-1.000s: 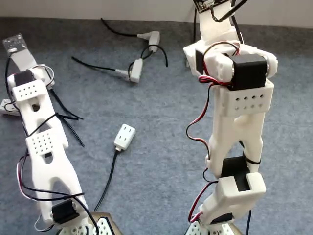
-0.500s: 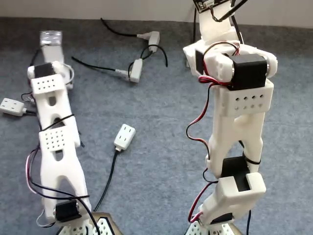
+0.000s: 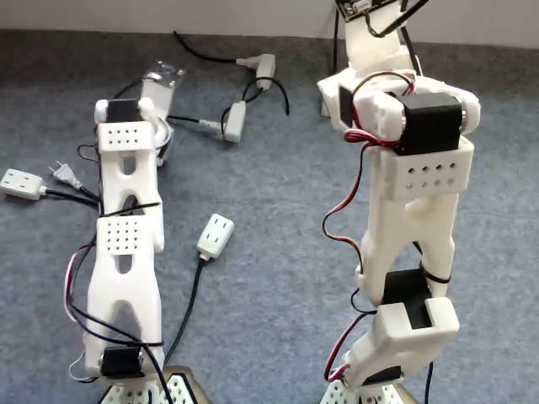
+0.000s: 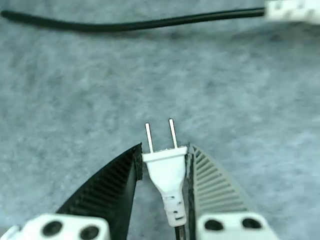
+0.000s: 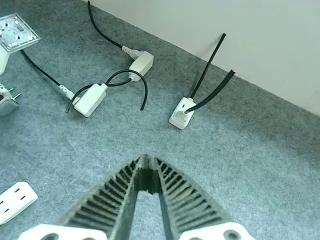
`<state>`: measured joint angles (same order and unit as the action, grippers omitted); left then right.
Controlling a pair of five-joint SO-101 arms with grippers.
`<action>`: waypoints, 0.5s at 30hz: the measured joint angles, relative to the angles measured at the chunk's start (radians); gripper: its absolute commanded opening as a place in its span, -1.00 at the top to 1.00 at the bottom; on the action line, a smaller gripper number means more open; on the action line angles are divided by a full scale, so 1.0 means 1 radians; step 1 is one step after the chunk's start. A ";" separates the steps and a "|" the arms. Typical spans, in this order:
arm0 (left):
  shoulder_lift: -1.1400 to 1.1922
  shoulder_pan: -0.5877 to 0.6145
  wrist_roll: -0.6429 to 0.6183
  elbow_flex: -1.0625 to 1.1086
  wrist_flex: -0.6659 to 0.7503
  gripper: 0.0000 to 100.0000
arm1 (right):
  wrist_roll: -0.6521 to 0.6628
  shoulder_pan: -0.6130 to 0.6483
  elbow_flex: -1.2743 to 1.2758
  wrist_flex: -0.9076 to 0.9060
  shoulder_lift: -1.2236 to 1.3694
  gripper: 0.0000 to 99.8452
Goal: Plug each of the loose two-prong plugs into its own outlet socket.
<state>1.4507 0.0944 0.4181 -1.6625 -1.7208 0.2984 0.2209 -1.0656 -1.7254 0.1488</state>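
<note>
Grey carpet (image 3: pixel 286 194) stretches to a pale wall (image 5: pixel 240 25). Nearest the arm bases lies a free outlet socket (image 3: pixel 215 235), its long axis running near to far. Beyond it the left gripper (image 4: pixel 165 150) clamps a white two-prong plug (image 4: pixel 167 172). The prongs point ahead, away from that socket, so a turn-around seems needed. By the far edge, the right gripper (image 5: pixel 146 172) is pinched closed on nothing.
</note>
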 measured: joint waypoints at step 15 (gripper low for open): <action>-0.023 -0.071 -0.068 0.005 -0.005 0.48 | 0.103 -0.109 0.000 0.000 0.000 0.99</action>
<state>1.4277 0.0238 0.3506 -1.6579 -1.7254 0.4012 0.1120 -1.0656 -1.7254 0.1488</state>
